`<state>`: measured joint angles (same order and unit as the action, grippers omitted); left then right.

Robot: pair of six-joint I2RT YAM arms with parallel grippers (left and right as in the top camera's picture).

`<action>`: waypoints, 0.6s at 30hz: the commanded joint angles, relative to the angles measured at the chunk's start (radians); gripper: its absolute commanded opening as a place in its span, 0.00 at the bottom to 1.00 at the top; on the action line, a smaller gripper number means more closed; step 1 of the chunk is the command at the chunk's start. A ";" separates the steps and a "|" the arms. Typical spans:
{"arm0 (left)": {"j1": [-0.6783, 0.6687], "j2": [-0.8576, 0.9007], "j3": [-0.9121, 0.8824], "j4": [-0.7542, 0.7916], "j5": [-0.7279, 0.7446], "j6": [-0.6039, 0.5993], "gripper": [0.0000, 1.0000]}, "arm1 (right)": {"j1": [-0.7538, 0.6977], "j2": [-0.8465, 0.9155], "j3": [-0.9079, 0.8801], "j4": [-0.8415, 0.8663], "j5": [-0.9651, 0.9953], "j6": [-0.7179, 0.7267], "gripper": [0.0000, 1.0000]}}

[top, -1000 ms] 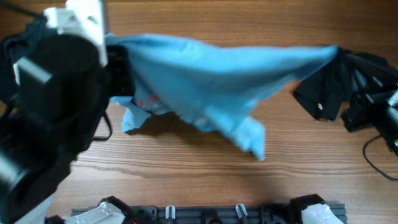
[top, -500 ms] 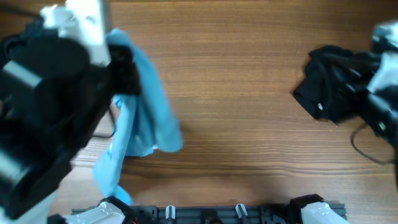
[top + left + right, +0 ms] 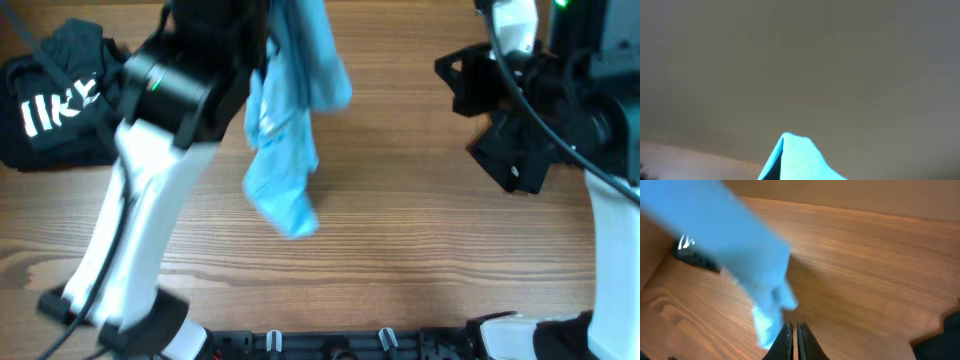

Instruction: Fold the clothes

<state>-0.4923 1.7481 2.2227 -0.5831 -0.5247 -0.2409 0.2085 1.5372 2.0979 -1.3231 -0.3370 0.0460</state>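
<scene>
The light blue T-shirt [image 3: 285, 150] hangs bunched in a long drape from my raised left arm [image 3: 190, 80], near the table's far middle. Its lower end [image 3: 295, 212] reaches toward the wood. My left gripper's fingers are hidden by the cloth; the left wrist view shows only a blue fold [image 3: 797, 160] against a blank wall. My right gripper [image 3: 794, 326] is shut with nothing between its fingers and points down at bare wood, with the blue shirt [image 3: 740, 255] to its left. In the overhead view the right gripper [image 3: 447, 68] sits at the far right, apart from the shirt.
A black garment with white lettering [image 3: 55, 105] lies at the far left. Another black garment [image 3: 520, 155] lies crumpled at the right, partly under my right arm [image 3: 610, 230]. A black rail [image 3: 330, 345] runs along the front edge.
The shirt was stretched wide between both grippers a second ago. The right gripper let go, the cloth swung over to the left arm, and that arm lifted it toward the far middle.
</scene>
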 commanded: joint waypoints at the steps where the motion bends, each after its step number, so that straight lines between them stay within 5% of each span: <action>1: 0.069 0.093 0.014 0.224 0.057 0.065 0.04 | 0.002 0.041 0.008 0.027 -0.023 -0.025 0.04; 5: 0.086 0.138 0.014 0.364 0.122 0.077 0.04 | 0.002 0.057 0.008 0.067 -0.002 -0.027 0.05; 8: 0.086 0.147 0.014 0.319 0.152 0.077 0.04 | 0.002 0.059 0.008 0.089 0.003 -0.028 0.06; 14: 0.086 0.157 0.014 -0.066 0.281 0.064 0.04 | 0.002 0.084 0.007 0.099 0.003 -0.027 0.07; 18: 0.086 0.179 0.014 -0.360 0.289 -0.072 0.04 | 0.002 0.117 -0.010 0.088 -0.003 -0.027 0.07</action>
<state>-0.4046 1.9133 2.2265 -0.7940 -0.2844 -0.2035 0.2085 1.6142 2.0979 -1.2304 -0.3363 0.0315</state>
